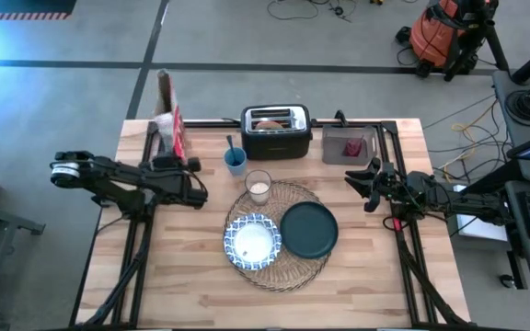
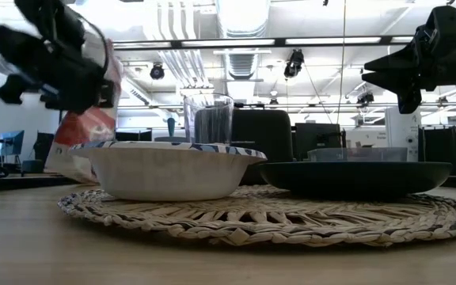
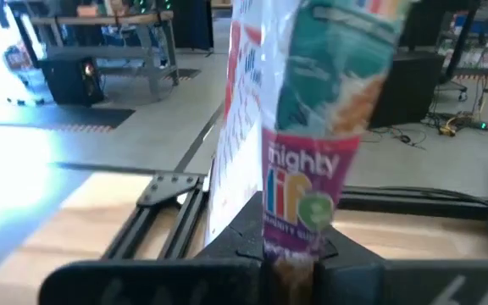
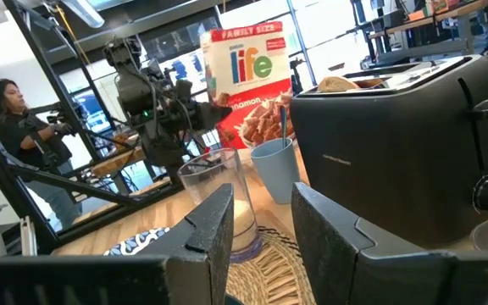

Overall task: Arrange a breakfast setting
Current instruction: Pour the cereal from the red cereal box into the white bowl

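Overhead, left gripper (image 1: 166, 145) visible, wrist view shows cereal box (image 3: 299, 127) seemingly pinched.

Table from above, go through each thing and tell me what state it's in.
Cereal box: upright, side gripped by the left pincer.
Bowl: upright on the placemat, empty.
Plate: flat on the placemat, empty.
Glass: upright, some milk in it.
Toaster: bread in the slots.
Right pincer: open, holding nothing.
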You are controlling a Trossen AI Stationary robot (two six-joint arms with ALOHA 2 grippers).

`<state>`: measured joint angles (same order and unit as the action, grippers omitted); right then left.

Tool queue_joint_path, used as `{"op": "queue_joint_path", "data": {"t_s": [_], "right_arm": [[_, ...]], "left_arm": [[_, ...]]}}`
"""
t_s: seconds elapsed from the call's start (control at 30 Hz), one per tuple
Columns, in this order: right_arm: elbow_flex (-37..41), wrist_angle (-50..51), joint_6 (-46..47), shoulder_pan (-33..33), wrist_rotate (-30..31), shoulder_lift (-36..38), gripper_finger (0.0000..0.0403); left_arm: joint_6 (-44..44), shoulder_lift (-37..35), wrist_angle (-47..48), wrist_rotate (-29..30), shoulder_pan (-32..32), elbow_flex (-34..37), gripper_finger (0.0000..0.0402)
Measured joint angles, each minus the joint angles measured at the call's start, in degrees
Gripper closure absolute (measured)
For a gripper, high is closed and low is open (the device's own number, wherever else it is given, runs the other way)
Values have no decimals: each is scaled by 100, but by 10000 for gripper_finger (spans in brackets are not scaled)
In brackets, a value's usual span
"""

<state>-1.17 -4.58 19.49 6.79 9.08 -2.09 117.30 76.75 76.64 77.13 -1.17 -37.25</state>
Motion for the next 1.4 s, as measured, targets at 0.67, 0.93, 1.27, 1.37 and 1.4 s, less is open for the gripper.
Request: {"op": "queue_joint_path", "data": {"t_s": [0.67,0.93,1.27,1.37,1.4], "right_arm": [[-2,0,0,0,0,0,291],[-1,0,0,-1,0,1,291],[0,0,0,-2,0,0,291],[0,0,0,0,0,0,291],[0,0,0,-1,0,0,291]], "left_arm": [[-1461,-51,1092,627,50,-1564,401],[-1668,-562,1255,945,109,-1661,401],[-3347,-1186,1268,1214,546,-2400,401],[-4010,-1250,1256,1208,736,-2742,401],[-4237,-1258,1252,1208,811,-2863,402]]}}
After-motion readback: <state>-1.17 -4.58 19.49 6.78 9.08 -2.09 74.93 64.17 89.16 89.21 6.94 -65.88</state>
